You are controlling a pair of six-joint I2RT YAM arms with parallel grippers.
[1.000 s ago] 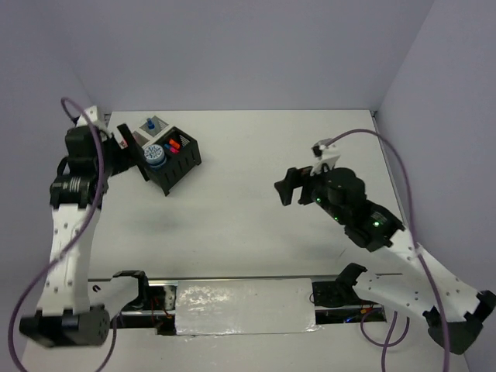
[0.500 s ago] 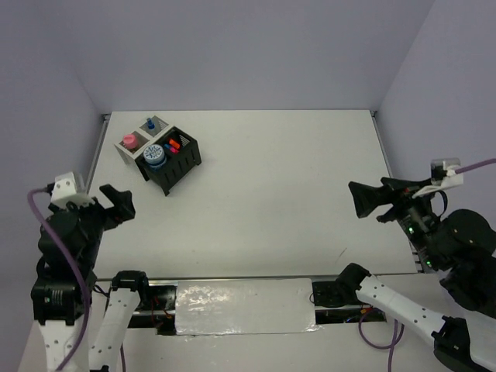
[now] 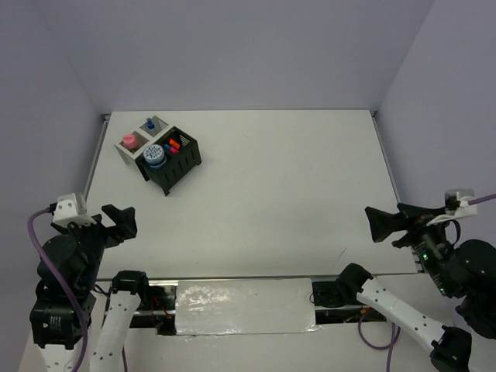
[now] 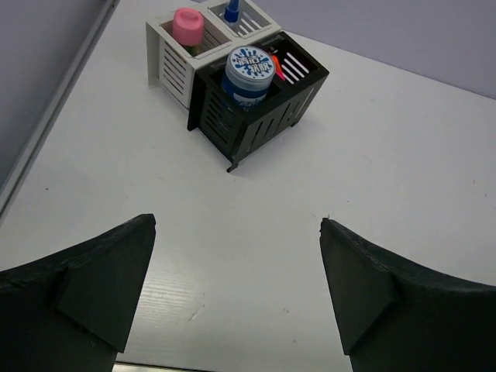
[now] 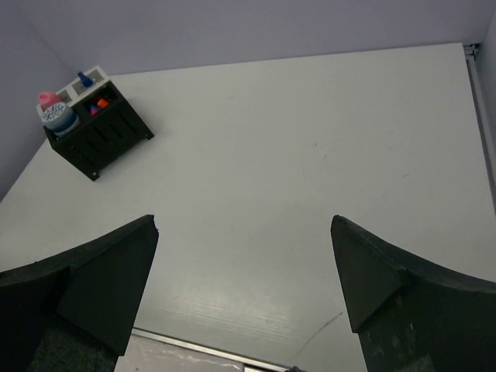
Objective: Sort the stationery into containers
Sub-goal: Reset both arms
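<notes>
The black mesh organiser [image 3: 183,163] stands at the table's far left and holds a round blue-white tin [image 3: 154,154] and markers with orange and blue caps [image 3: 175,144]. Two light-grey cups adjoin it: one [image 3: 128,147] holds a pink stick, the other [image 3: 153,124] a blue-capped bottle. The left wrist view shows the organiser [image 4: 263,108], the tin [image 4: 249,68], the pink stick [image 4: 187,26] and the bottle [image 4: 232,11]. My left gripper [image 3: 120,217] is open and empty near the front left edge. My right gripper [image 3: 381,223] is open and empty at the front right.
The organiser group [image 5: 99,133] shows small at the upper left of the right wrist view. A metal rail [image 3: 248,280] runs along the table's near edge. Grey walls close the back and both sides.
Both arms have pulled back from the table's middle and the organiser to the near corners. The pink stick now shows in its grey cup. The grippers are empty.
</notes>
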